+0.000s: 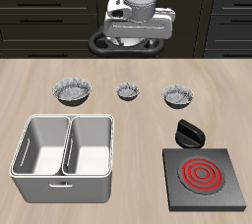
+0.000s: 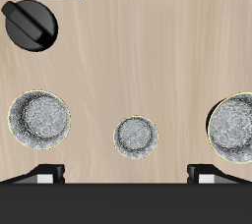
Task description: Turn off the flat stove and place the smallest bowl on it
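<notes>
The flat stove (image 1: 204, 176) lies near the table's front edge, its coil rings glowing red. Its black knob (image 1: 188, 133) (image 2: 30, 25) stands just behind the slab. The smallest bowl (image 1: 128, 91) (image 2: 135, 136) sits upright in the middle of a row of three crinkled silvery bowls. My gripper (image 1: 138, 33) (image 2: 126, 175) hangs high over the back of the table, behind that row and nearly in line with the smallest bowl. It is open and holds nothing.
The widest bowl (image 1: 73, 90) (image 2: 234, 125) and the mid-sized bowl (image 1: 177, 95) (image 2: 39, 118) flank the smallest one. A white twin-compartment bin (image 1: 64, 156) stands near the front edge, beside the stove. Dark cabinets run behind the table.
</notes>
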